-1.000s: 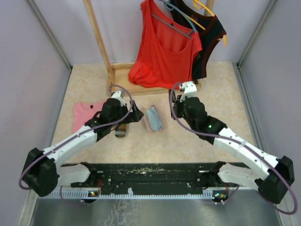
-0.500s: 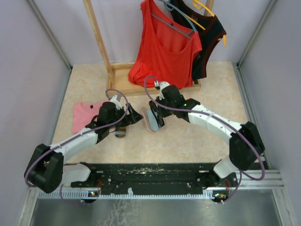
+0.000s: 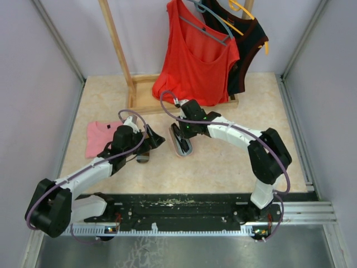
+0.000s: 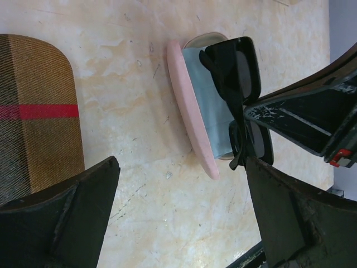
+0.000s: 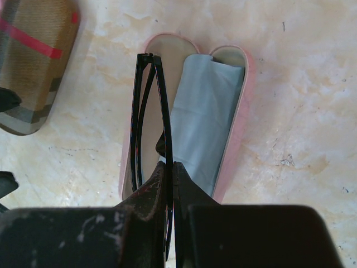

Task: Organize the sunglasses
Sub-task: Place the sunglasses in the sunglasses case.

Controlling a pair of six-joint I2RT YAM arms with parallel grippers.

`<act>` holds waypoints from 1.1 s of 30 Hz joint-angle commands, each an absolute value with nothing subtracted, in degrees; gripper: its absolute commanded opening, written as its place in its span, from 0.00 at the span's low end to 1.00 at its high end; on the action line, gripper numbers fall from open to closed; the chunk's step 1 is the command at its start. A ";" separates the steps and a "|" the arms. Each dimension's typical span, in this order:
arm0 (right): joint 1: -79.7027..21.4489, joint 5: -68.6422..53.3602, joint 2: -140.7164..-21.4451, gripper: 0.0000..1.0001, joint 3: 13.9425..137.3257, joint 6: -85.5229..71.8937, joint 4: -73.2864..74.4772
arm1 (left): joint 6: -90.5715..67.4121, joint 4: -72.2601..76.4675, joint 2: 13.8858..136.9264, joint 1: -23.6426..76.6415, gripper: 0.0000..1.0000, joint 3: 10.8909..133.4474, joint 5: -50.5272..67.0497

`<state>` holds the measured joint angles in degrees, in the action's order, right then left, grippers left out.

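Pale marbled worktop, enclosed by plain grey panels on either side. Black-framed sunglasses, one pair, arms folded, standing on edge lengthwise over the open pink case, lenses upright and facing sideways; positioned along the case's lid-side half, just beside the blue cloth lying in the tray; resting in the case or held just above it, not discernible. Right hand clenched on the pair, fingertips pinching the frame at the bridge between the lenses, arm stretched across from the right side of the worktop toward its centre. Pink case oblong, hinged open flat, set near mid-worktop, long axis running roughly front to back. Left hand released, fingers spread wide, grasping nothing, hovering just to the left of the pink case with bare worktop between its fingers. Plaid case, brown with a red stripe, closed, lying flat to the left of the pink case and apart from it, partly under the left hand in the overhead view. Pink garment, folded flat at the left edge. Wooden rack at the rear, carrying a red top and a black top on hangers.
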<state>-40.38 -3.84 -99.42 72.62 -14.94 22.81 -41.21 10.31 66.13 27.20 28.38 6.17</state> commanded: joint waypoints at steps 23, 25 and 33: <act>-40.08 -0.40 -105.84 0.00 78.42 -16.17 23.37 | -44.82 9.13 66.00 26.02 1.00 29.88 4.46; -40.08 -0.06 -106.22 0.00 78.47 -16.09 23.53 | -43.55 8.52 66.45 26.02 1.00 30.73 4.50; -39.76 1.71 -107.11 0.00 77.93 -16.66 22.76 | -43.06 7.48 69.52 26.09 0.99 33.11 6.54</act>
